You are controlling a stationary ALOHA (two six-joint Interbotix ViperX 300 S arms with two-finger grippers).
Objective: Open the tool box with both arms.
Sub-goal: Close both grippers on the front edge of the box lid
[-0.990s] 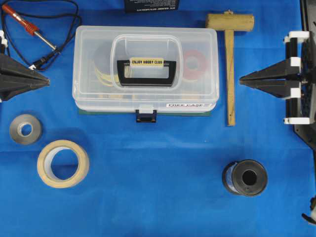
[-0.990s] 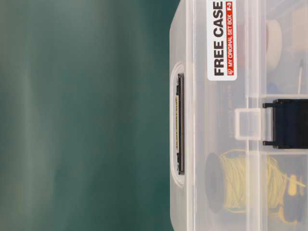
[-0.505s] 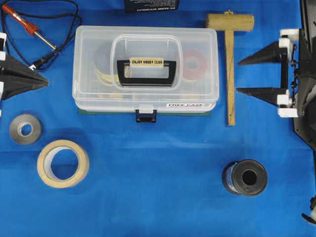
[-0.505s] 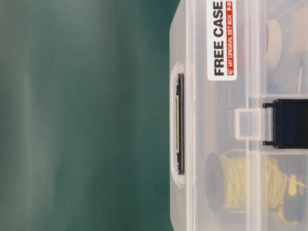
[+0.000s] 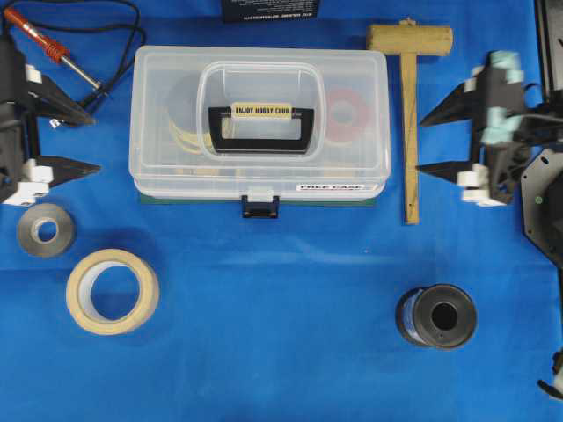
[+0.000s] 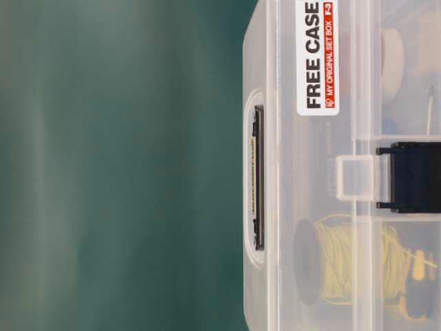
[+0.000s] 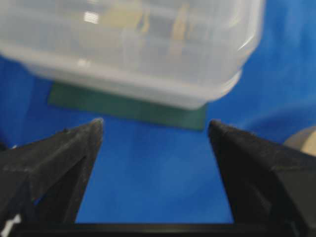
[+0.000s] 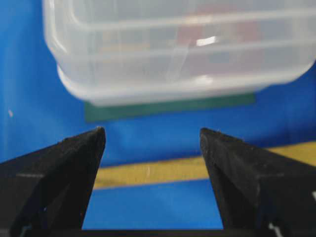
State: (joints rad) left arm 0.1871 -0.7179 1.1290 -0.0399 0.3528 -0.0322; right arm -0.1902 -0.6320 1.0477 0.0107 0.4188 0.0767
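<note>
While one tool box (image 5: 259,123) sits shut, two tape rolls (image 5: 113,291) lie nearby.

— What sits on the blue cloth? 
— A clear plastic tool box (image 5: 260,123), lid shut, dark front latch (image 5: 260,207) fastened, black handle (image 5: 261,130) lying flat with its yellow label.

— And the arms? 
— The left gripper (image 5: 91,141) and right gripper (image 5: 420,145) flank it, fingers spread wide, tips pointing at its ends, both apart from it.

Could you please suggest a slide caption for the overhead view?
Both open claws, left and right, flank the closed tool box, touching nothing.
</note>
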